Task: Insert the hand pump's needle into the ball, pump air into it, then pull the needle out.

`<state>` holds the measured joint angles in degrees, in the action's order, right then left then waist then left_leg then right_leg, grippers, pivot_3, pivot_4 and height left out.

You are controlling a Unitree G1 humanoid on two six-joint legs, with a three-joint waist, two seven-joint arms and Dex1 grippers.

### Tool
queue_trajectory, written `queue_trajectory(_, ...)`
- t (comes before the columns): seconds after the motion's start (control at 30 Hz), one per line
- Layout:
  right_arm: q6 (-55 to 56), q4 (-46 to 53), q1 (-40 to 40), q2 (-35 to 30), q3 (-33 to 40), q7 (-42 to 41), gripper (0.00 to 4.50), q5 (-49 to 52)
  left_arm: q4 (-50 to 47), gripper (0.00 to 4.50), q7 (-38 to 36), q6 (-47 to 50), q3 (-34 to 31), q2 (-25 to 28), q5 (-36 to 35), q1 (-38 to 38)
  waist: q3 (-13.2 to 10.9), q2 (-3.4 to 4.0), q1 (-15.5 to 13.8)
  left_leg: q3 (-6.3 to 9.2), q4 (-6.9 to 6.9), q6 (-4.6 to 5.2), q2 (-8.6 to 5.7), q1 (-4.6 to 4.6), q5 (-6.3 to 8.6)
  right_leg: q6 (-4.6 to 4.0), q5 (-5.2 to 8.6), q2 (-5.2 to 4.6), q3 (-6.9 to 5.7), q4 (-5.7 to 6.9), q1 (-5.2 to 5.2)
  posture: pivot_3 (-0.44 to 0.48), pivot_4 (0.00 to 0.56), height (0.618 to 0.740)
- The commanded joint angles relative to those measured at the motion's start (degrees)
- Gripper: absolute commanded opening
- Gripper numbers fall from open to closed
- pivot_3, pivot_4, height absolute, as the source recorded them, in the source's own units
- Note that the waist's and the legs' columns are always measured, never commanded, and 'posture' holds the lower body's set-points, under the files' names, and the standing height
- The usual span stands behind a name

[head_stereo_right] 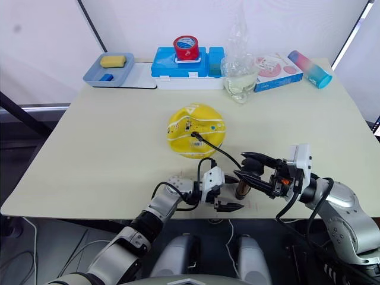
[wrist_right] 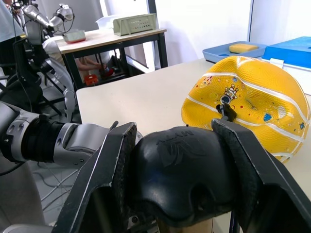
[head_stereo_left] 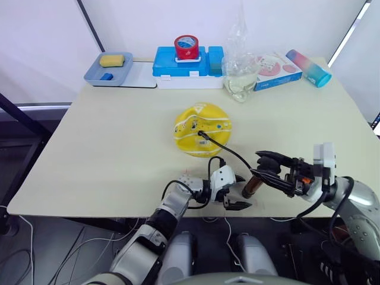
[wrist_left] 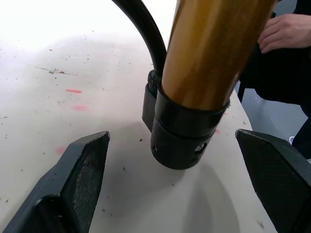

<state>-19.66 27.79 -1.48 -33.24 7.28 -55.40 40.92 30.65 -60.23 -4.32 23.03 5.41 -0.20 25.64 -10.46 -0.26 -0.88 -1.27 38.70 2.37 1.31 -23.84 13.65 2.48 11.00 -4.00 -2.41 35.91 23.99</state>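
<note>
A dented yellow ball (head_stereo_left: pixel 202 129) with white seams lies mid-table. The needle's black fitting (wrist_right: pixel 226 110) sits in the ball's valve; the pin itself is hidden. A thin black hose (head_stereo_left: pixel 228 151) runs from it to the hand pump (head_stereo_left: pixel 252 186), which is held at a slight tilt near the table's front edge. My right gripper (head_stereo_left: pixel 264 166) is shut on the pump's black handle (wrist_right: pixel 180 170). Beside it, my left gripper (head_stereo_left: pixel 238 192) is open, one finger on each side of the pump's black base cap (wrist_left: pixel 182 141) without touching it. The gold barrel (wrist_left: pixel 214 48) rises above that cap.
Along the far edge stand a blue tray (head_stereo_left: pixel 95 76) with a yellow sponge, a blue-and-white box (head_stereo_left: pixel 184 68) carrying a red tape roll (head_stereo_left: pixel 186 47), a clear plastic bag (head_stereo_left: pixel 240 71), a pink box (head_stereo_left: pixel 276 68) and a pastel bottle (head_stereo_left: pixel 309 67). A person's hand (wrist_left: pixel 286 29) is beyond the table.
</note>
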Motion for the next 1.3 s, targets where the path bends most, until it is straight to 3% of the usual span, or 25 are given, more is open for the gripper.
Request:
queue_trajectory(0.03,1.5,1.7,-0.2,0.3,0.5,-0.4,1.96,0.7,0.3,2.81,0.1,-1.1,-0.4,-0.9,-0.9,0.6,0.0,0.0,0.0,0.0,0.0,0.0,0.0,0.0,0.0,0.0,0.0,0.0,0.0,0.0,0.0,0.0,0.15,0.739)
queue_trajectory(0.13,1.5,1.7,-0.3,0.3,0.6,-0.5,1.96,0.7,0.7,1.36,0.4,-1.3,-0.8,-1.3,-1.2,0.7,0.0,0.0,0.0,-0.01,0.0,0.0,0.0,0.0,0.0,0.0,0.0,0.0,0.0,0.0,0.0,0.0,0.15,0.739)
queue_trajectory(0.17,1.5,1.7,-0.3,0.3,0.6,-0.5,1.96,0.7,0.8,1.19,0.4,-1.4,-0.9,-1.5,-1.3,0.7,0.0,0.0,0.0,-0.01,0.0,0.0,0.0,0.0,0.0,0.0,0.0,0.0,0.0,0.0,0.0,0.0,0.15,0.739)
queue_trajectory(0.6,2.9,0.9,-0.5,-2.2,3.6,-4.5,1.96,2.4,5.4,1.19,-5.2,-8.0,1.2,-2.0,-0.3,2.2,0.0,-0.01,-0.1,-0.01,0.0,0.0,-0.01,0.0,0.0,0.0,0.0,-0.01,0.0,0.0,-0.01,0.0,0.15,0.739)
queue_trajectory(0.83,2.9,-0.8,-0.5,-3.4,5.3,-6.3,1.96,3.1,14.6,1.18,-3.3,-11.9,3.0,-3.6,4.3,6.1,0.0,-0.03,-0.2,-0.01,0.0,0.01,-0.03,-0.02,0.0,0.01,0.0,-0.01,-0.01,-0.01,-0.01,0.0,0.15,0.739)
queue_trajectory(1.07,-3.6,3.0,0.5,-7.4,8.1,-3.0,1.96,7.4,18.9,1.18,-5.2,-10.3,2.9,-5.1,4.5,7.1,0.0,-0.04,-0.5,0.0,0.03,0.02,-0.04,0.0,0.01,0.01,-0.01,-0.04,-0.01,-0.01,-0.06,0.0,0.15,0.739)
queue_trajectory(1.3,-10.2,7.7,2.8,-11.1,16.2,4.5,1.96,20.4,21.6,1.18,-6.5,-10.6,3.0,-5.2,5.1,8.0,0.1,-0.18,-1.2,0.02,0.03,0.02,-0.03,0.0,0.01,0.01,0.0,-0.03,-0.06,-0.02,-0.08,0.0,0.15,0.739)
